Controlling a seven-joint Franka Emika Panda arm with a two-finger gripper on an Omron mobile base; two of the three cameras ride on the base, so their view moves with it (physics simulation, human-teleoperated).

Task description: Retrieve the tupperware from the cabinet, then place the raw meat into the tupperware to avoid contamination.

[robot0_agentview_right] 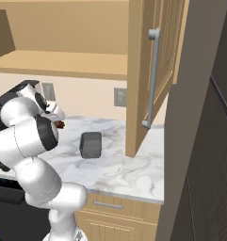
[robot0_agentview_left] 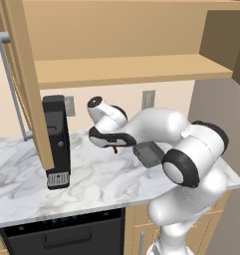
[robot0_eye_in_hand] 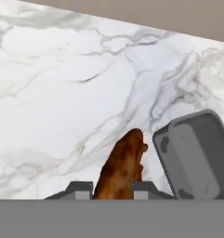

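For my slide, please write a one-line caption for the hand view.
Gripper shut on the raw meat above the marble counter, with the empty grey tupperware just beside it.

A white marble worktop point(robot0_agentview_left: 22, 184) with grey veins runs across the kitchen, its front edge facing me. On its left part stands a tall black appliance point(robot0_agentview_left: 57, 142), upright, with a grey slotted drip tray low on its front. Behind it the beige wall carries two grey outlets point(robot0_agentview_left: 148, 99), one partly hidden by the appliance and the other further right. Under the worktop sits a black dishwasher point(robot0_agentview_left: 61, 234) with a recessed handle, and beside it are tan drawers point(robot0_agentview_right: 119, 207) with short grey pulls. A dark, tall panel point(robot0_agentview_right: 209, 155) fills the far right side of the room.
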